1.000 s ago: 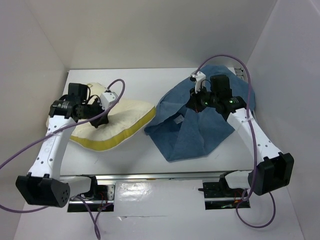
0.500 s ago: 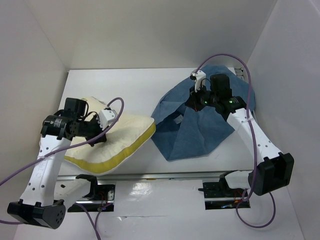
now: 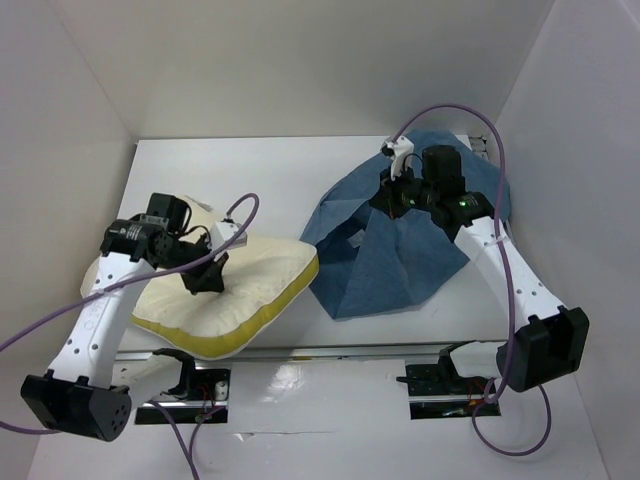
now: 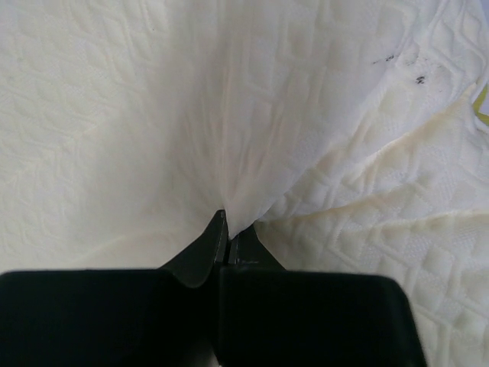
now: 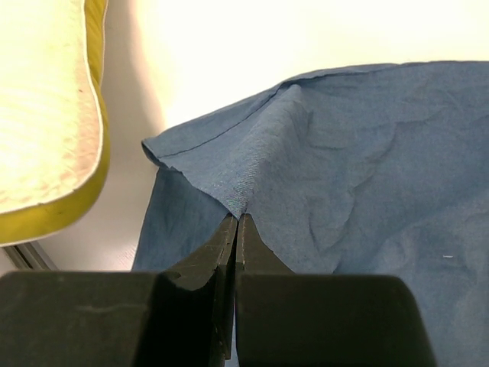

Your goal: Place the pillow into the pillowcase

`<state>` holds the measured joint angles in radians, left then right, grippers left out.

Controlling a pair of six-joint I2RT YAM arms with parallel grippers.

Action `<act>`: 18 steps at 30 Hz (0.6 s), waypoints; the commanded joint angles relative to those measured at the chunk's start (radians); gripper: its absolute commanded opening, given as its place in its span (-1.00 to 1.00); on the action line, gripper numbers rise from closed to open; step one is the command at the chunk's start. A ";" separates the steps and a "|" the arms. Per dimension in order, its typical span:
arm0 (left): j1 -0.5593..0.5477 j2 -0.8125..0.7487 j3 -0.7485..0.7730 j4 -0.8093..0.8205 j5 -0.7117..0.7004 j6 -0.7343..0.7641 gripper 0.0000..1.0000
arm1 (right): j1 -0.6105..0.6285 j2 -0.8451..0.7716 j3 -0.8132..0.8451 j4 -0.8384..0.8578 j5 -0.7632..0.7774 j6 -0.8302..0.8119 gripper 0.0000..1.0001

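White walls (image 3: pixel 300 60) box in a white table (image 3: pixel 290 170). At lower left the pillow (image 3: pixel 262 282) lies by the table's near edge, its top cloth pinched in the clenched left gripper (image 3: pixel 205 280). A narrow strip of tabletop separates it from the pillowcase (image 3: pixel 400 265). Right of centre, the right gripper (image 3: pixel 393 203), clamped on a fold, tents the pillowcase upward.

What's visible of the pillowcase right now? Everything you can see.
The pillowcase is a limp sack of plain dusty-blue cloth, wrinkled, with a stitched hem along one edge. The right gripper, shut, pinches a fold of it and holds that point raised, so the cloth hangs tent-like with creases fanning down from the pinch. Its lower edges rest on the white table, right of centre. Its left edge lies close to a corner of the pillow; whether they touch cannot be told.
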<state>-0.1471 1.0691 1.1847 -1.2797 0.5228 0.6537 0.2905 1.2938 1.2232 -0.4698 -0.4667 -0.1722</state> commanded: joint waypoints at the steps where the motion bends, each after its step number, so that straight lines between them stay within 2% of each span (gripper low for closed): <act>1: -0.019 0.037 0.000 0.017 0.077 0.020 -1.00 | 0.010 -0.036 0.050 0.074 0.003 0.023 -1.00; 9: -0.074 0.109 0.000 0.108 0.086 0.020 -1.00 | 0.010 -0.008 0.059 0.092 0.003 0.052 -1.00; 18: -0.227 0.164 0.009 0.180 0.095 -0.034 -1.00 | 0.028 0.013 0.059 0.111 0.014 0.071 -1.00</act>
<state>-0.3313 1.2362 1.1725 -1.1336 0.5499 0.6434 0.2996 1.3025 1.2369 -0.4255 -0.4603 -0.1192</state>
